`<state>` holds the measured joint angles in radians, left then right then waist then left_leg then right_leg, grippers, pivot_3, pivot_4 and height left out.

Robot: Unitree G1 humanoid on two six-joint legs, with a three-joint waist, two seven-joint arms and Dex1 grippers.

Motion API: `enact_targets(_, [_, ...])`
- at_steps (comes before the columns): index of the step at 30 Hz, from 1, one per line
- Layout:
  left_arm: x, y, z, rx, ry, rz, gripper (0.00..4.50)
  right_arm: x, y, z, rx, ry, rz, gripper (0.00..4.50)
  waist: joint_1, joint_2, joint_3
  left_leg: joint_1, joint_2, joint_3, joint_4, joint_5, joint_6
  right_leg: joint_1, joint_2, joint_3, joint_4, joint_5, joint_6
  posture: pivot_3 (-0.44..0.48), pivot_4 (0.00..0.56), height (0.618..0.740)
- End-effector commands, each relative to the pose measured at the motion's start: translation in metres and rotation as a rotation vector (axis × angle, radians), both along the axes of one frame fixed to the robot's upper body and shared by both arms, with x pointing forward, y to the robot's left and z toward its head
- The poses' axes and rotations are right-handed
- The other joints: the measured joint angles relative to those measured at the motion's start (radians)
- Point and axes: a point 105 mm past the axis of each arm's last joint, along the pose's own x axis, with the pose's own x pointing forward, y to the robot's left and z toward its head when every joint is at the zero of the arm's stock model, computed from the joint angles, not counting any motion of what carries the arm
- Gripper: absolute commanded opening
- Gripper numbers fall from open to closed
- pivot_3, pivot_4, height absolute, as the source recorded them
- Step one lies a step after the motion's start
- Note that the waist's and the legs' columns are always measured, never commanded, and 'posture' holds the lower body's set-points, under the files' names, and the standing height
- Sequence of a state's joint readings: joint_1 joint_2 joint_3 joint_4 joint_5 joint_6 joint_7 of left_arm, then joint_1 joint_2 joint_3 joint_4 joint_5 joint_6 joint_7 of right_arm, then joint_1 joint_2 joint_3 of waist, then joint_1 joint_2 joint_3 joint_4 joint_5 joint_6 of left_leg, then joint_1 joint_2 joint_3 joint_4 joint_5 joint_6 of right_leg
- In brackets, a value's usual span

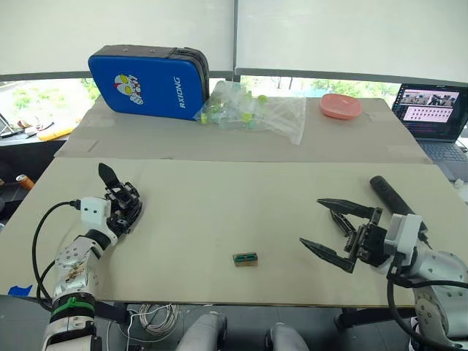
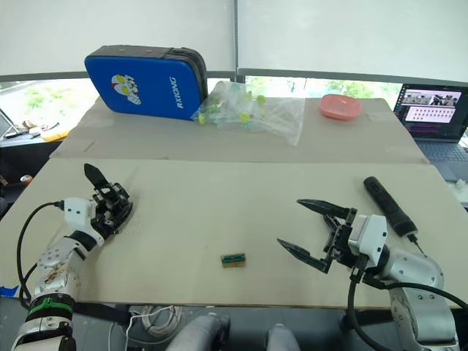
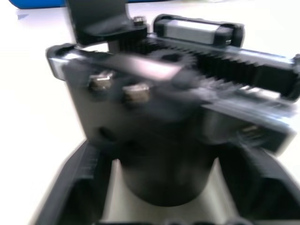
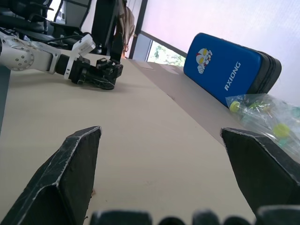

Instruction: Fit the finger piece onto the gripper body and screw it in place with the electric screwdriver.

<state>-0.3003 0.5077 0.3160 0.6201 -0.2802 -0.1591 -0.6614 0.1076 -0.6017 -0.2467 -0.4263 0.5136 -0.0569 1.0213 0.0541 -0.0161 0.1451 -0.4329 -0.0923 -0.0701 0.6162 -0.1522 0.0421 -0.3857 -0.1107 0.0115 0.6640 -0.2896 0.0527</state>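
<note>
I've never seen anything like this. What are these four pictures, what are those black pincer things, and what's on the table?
You are looking through a humanoid robot's cameras. Two pictures come from its head, looking down over a beige table; the other two come from cameras on its wrists.

The black pincers are its hands. The left gripper is closed around the gripper body, a black mechanical part with one pointed finger standing up. The right gripper is open and holds nothing.

The electric screwdriver, a long black cylinder, lies on the table beside the right gripper. A small green-brown block sits near the front edge. At the back are a blue case, a plastic bag, a pink dish and a laptop.
</note>
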Motion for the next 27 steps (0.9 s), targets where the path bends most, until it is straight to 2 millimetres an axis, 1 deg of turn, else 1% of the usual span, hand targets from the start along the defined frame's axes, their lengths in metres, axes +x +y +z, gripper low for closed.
enact_targets(1, [0.000,-0.005,-0.005,-0.006,0.024,-0.045,2.45,-0.006,0.000,0.012,-0.016,-0.067,-0.006,4.50,0.000,0.001,0.000,0.000,0.000,0.000,0.000,0.000,0.000,0.000,0.000,0.000,0.000,0.000,0.000,0.000,0.150,0.740])
enact_targets(3, [0.005,-0.013,0.013,-0.020,-0.049,-0.101,2.45,-0.008,-0.003,0.013,-0.021,-0.068,-0.023,4.50,0.001,0.001,0.000,0.001,0.000,0.000,0.000,0.000,0.000,0.001,0.000,0.000,0.000,0.000,0.000,0.000,0.150,0.740])
enact_targets(5, [0.010,-0.033,0.035,-0.009,-0.131,-0.210,2.45,-0.010,-0.008,0.014,-0.028,-0.067,-0.047,4.50,0.004,0.000,0.000,0.000,0.000,0.000,0.000,0.000,0.000,0.001,0.000,0.000,-0.001,0.000,0.000,0.000,0.150,0.740])
enact_targets(7, [0.014,-0.064,0.053,0.033,-0.187,-0.358,2.45,-0.013,-0.014,0.014,-0.036,-0.061,-0.074,4.50,0.011,-0.002,0.001,-0.001,-0.001,0.000,0.001,0.000,0.000,0.000,0.000,0.000,-0.001,0.000,0.000,0.000,0.150,0.740])
enact_targets(8, [0.015,-0.083,0.061,0.062,-0.207,-0.440,2.45,-0.015,-0.017,0.013,-0.041,-0.056,-0.088,4.50,0.012,-0.003,0.002,-0.003,-0.001,0.000,0.002,0.000,0.000,0.000,0.000,0.000,-0.002,0.000,0.000,0.000,0.150,0.740])
enact_targets(10, [0.015,-0.117,0.072,0.106,-0.238,-0.578,2.45,-0.020,-0.021,0.010,-0.051,-0.044,-0.109,4.50,0.015,-0.004,0.002,-0.007,-0.001,0.000,0.007,0.000,0.000,-0.002,0.001,0.000,-0.001,0.000,0.001,0.000,0.150,0.740])
enact_targets(12, [0.014,-0.144,0.079,0.103,-0.241,-0.682,2.45,-0.024,-0.025,0.007,-0.068,-0.032,-0.125,4.50,0.012,-0.005,0.003,-0.010,0.000,0.000,0.010,0.000,0.001,-0.002,0.001,0.001,-0.002,0.001,0.002,0.000,0.150,0.740])
enact_targets(16, [0.005,-0.204,0.076,0.153,-0.216,-0.943,2.45,-0.037,-0.037,0.006,-0.078,-0.012,-0.208,4.50,-0.007,-0.005,0.003,-0.009,-0.001,0.000,0.010,-0.001,0.001,-0.001,0.001,0.001,-0.002,0.002,0.004,0.000,0.150,0.740])
enact_targets(18, [0.001,-0.223,0.073,0.156,-0.215,-1.010,2.45,-0.046,-0.039,0.002,-0.085,0.010,-0.228,4.50,-0.016,-0.004,0.003,-0.009,-0.001,0.001,0.010,0.000,0.002,0.000,0.002,0.001,-0.002,0.002,0.004,0.000,0.150,0.740])
enact_targets(19, [-0.003,-0.232,0.069,0.162,-0.208,-1.056,2.45,-0.051,-0.040,0.000,-0.087,0.025,-0.239,4.50,-0.019,-0.004,0.003,-0.009,-0.001,0.001,0.009,0.001,0.004,0.000,0.003,0.002,-0.001,0.002,0.004,0.000,0.150,0.740])
enact_targets(20, [-0.005,-0.238,0.065,0.169,-0.202,-1.085,2.45,-0.054,-0.041,-0.002,-0.088,0.035,-0.247,4.50,-0.025,-0.005,0.003,-0.009,0.000,0.001,0.009,0.003,0.008,0.000,0.003,0.002,-0.001,0.002,0.004,0.000,0.150,0.740])
enact_targets(23, [-0.009,-0.249,0.053,0.181,-0.172,-1.152,2.45,-0.062,-0.040,-0.007,-0.088,0.059,-0.265,4.50,-0.043,-0.004,0.003,-0.009,0.000,0.000,0.009,0.004,0.010,-0.001,0.005,0.003,-0.001,0.002,0.003,0.000,0.150,0.740])
enact_targets(25, [-0.004,-0.253,0.043,0.188,-0.141,-1.150,2.45,-0.067,-0.038,-0.009,-0.079,0.070,-0.279,4.50,-0.041,-0.004,0.003,-0.009,0.001,0.000,0.009,0.004,0.010,-0.001,0.004,0.003,0.000,0.001,0.003,0.000,0.150,0.740])
enact_targets(27, [0.000,-0.255,0.039,0.190,-0.131,-1.146,2.45,-0.069,-0.037,-0.010,-0.073,0.075,-0.287,4.50,-0.042,-0.004,0.003,-0.009,0.001,0.000,0.010,0.004,0.009,-0.001,0.004,0.002,0.000,0.001,0.003,0.000,0.150,0.740])
